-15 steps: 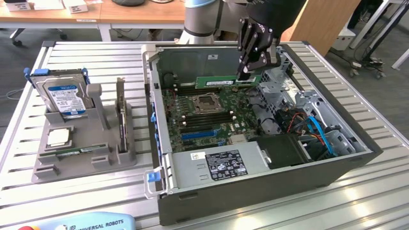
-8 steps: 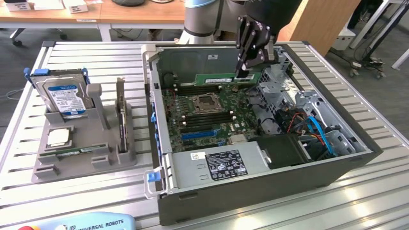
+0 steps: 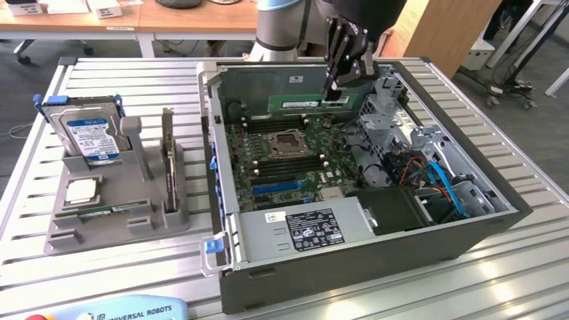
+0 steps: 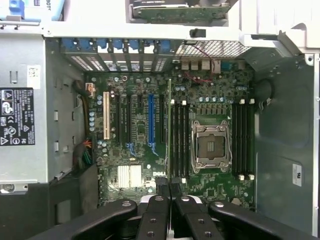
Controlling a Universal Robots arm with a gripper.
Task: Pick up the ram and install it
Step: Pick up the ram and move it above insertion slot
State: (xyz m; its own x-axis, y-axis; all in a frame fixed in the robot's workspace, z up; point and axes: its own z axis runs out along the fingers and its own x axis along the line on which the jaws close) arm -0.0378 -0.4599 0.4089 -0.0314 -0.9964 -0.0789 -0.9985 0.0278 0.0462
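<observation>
Black metal fingers (image 4: 162,187) of the gripper (image 4: 170,189): drawn together, clamped on one end of the long edge of the ram (image 4: 169,135), a long thin green circuit-board stick. Seen edge-on from the wrist, the stick is a narrow line running away from the fingertips.

Exterior view: gripper (image 3: 336,93) hangs from the dark arm inside the open case. The ram (image 3: 307,103) is held with its long side level, raised above the board and in front of the case's far wall. It is not seated in any slot.

Below it lies the green motherboard (image 4: 210,190). The stick's edge runs parallel to the long black memory slots (image 4: 179,140) and sits over the bank flanking the square silver processor socket (image 4: 211,146), on the side towards the blue expansion slot (image 4: 150,120). Whether it lines up with one particular slot, cannot tell.

Surroundings: dark grey metal computer case (image 3: 356,273), lying on its side with the cover off. A silver power-supply box with a black label (image 3: 302,230) sits at the near end.

On the exterior view's left, a grey moulded holder tray (image 3: 62,233) stands close beside the case. It carries an upright hard drive with a blue label (image 3: 89,133), an upright dark expansion card (image 3: 167,150) and a square silver processor chip (image 3: 82,192). Everything rests on a slatted aluminium table (image 3: 524,260).
</observation>
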